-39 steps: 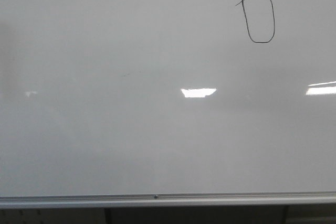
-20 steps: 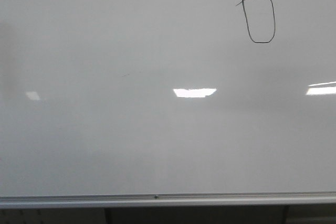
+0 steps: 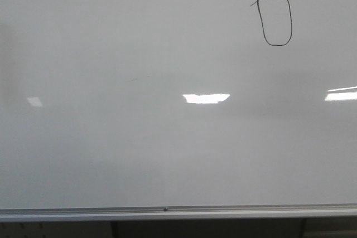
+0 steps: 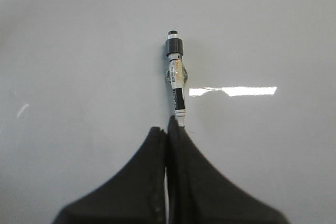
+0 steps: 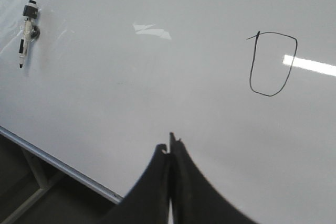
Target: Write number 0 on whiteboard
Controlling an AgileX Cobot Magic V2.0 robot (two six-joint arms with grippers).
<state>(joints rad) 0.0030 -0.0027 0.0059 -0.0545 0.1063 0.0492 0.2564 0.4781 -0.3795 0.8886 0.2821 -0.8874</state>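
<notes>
The number 0 (image 3: 276, 21), a thin black loop with a tick at its upper left corner, is drawn at the upper right of the whiteboard (image 3: 139, 149). It also shows in the right wrist view (image 5: 272, 64). My right gripper (image 5: 170, 148) is shut and empty, held off the board below and left of the loop. My left gripper (image 4: 168, 129) is shut and empty. A black and white marker (image 4: 176, 77) hangs on the board just beyond its fingertips. Neither gripper shows in the front view.
A silver rail (image 3: 167, 212) runs along the board's lower edge, with dark stand legs below it. The marker also shows at the board's left side in the right wrist view (image 5: 26, 32). Bright light glints (image 3: 206, 98) lie on the board.
The middle light glint on the board has grown a little wider to the left. The drawn loop is unchanged.
</notes>
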